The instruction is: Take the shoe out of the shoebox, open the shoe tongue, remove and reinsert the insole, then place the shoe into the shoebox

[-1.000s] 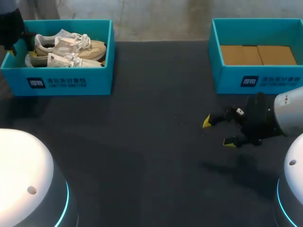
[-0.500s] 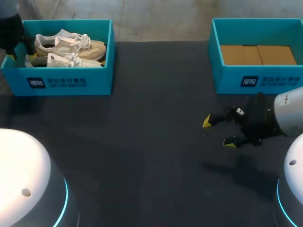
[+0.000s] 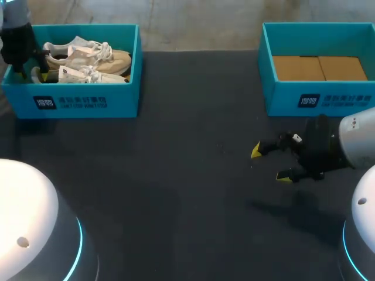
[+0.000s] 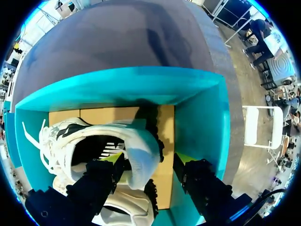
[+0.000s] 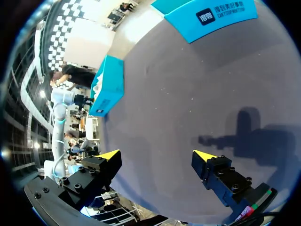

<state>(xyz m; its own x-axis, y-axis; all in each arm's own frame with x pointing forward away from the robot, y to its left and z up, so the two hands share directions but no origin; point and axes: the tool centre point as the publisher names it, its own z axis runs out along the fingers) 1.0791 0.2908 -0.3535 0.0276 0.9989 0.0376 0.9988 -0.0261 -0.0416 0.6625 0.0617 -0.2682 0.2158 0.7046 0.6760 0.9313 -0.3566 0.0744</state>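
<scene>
My left arm reaches down into the far-left end of the teal shoebox, its end effector spread apart and straddling the heel of a white sneaker: one finger sits inside the collar, the other outside, just clear of the heel. A second sneaker lies beside it in the box. My right end effector hovers low over the dark surface, fingers wide apart and holding nothing, near the other shoebox.

The right gripper is black, with two pointy yellow tips. Small round screws dot it. Just behind the right gripper sits a smooth white shell. The round base beside the right gripper is white with a glowing blue ring.
</scene>
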